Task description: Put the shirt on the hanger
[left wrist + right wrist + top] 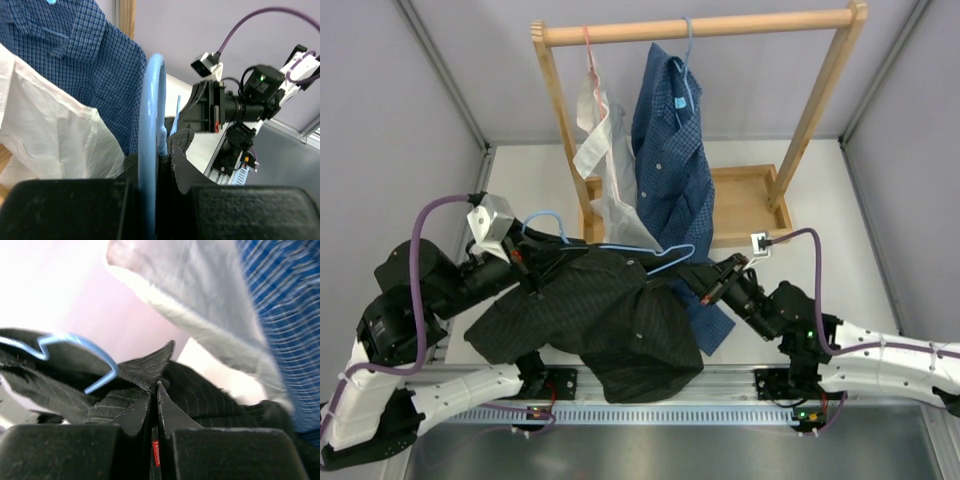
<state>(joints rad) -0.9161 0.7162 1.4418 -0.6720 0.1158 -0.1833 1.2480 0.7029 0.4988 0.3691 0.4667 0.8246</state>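
Evidently hanger [150,100] is clamped by left hand [156,195], shirt [210,390] beside it pinched by right hand [154,427], for threading.

shirt [610,320] between left claw [528,268] and right claw [705,290], hanger [640,247] along its far edge, rack [700,27] behind them

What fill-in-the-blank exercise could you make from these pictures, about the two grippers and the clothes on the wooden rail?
1. The left gripper is shut on the light-____ hanger.
2. The right gripper is shut on the ____ pinstriped shirt.
3. In the top view, the white garment hangs to the ____ of the blue checked shirt on the wooden rail.
4. The hook above the white garment is ____.
Missing words: blue; black; left; pink.
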